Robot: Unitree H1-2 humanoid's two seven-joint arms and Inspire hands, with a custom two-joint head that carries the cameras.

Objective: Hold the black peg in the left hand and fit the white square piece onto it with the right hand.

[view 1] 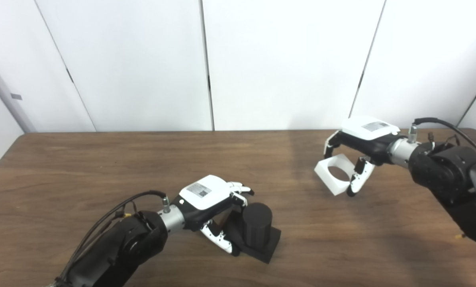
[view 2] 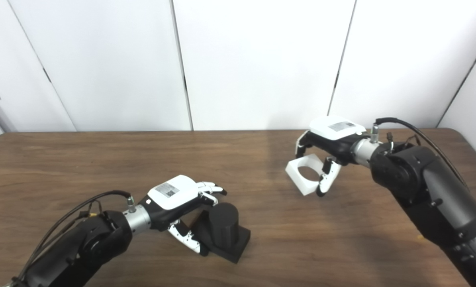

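Brown wooden table (view 1: 102, 167), grain running sideways; white wall panels (view 1: 285, 59) behind, dark seams between.

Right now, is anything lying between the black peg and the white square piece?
Nothing: only bare wooden table separates black peg and white square piece, seen in both eye views.

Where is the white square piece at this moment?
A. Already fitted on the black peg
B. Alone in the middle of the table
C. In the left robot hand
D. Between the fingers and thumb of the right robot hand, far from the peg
D: the white square piece sits inside the right robot hand, while the black peg is far away at the left robot hand.
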